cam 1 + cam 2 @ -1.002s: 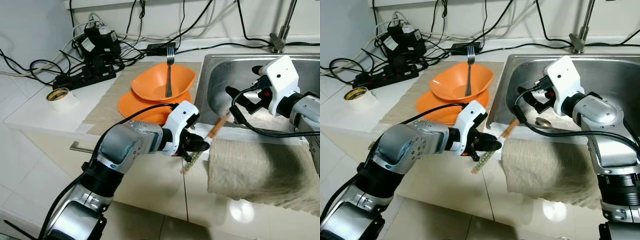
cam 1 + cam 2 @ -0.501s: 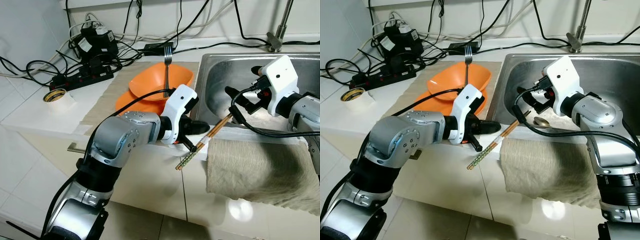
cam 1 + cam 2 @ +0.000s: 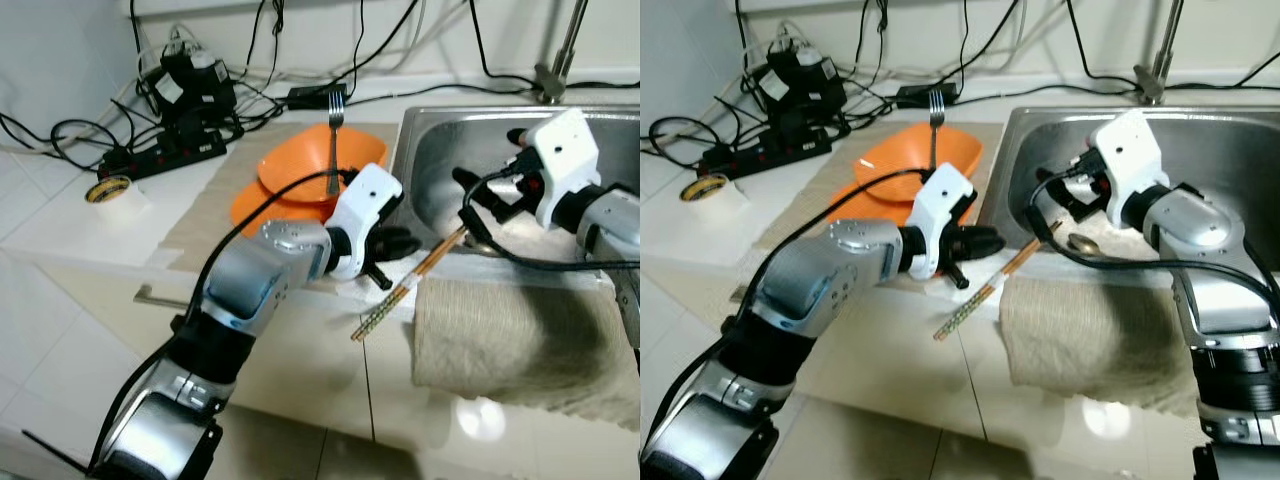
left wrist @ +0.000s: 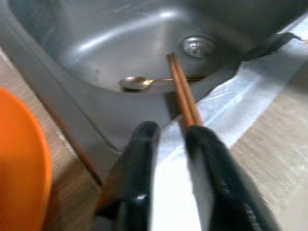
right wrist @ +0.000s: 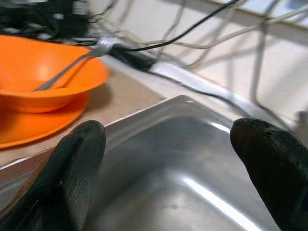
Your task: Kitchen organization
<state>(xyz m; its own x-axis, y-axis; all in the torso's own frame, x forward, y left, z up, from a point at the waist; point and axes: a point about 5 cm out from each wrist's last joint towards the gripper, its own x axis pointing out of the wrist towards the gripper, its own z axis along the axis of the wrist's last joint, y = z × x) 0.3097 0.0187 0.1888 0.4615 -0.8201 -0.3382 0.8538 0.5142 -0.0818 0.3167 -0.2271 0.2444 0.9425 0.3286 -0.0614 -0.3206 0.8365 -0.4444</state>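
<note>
Since a second ago the left arm has risen a little, so the left end effector now sits slightly higher above the tabletop, and the chopsticks have tipped from steep to a shallower slant. The right arm has barely shifted.

The chopsticks lie across the front rim of the sink, patterned ends hanging out past the tabletop, plain ends reaching in over the basin. In the left wrist view they run against one finger, with the other finger a narrow gap away; the fingers stand only slightly apart, and whether they are pinching the sticks I cannot tell. Resting on the rim probably steadies the pair for a grasp or a slide.

The right end effector hovers over the basin, fingers spread wide and empty, likely waiting to take over. A spoon lies in the sink; a fork stands in the orange bowl. A cloth lies in front of the sink.
</note>
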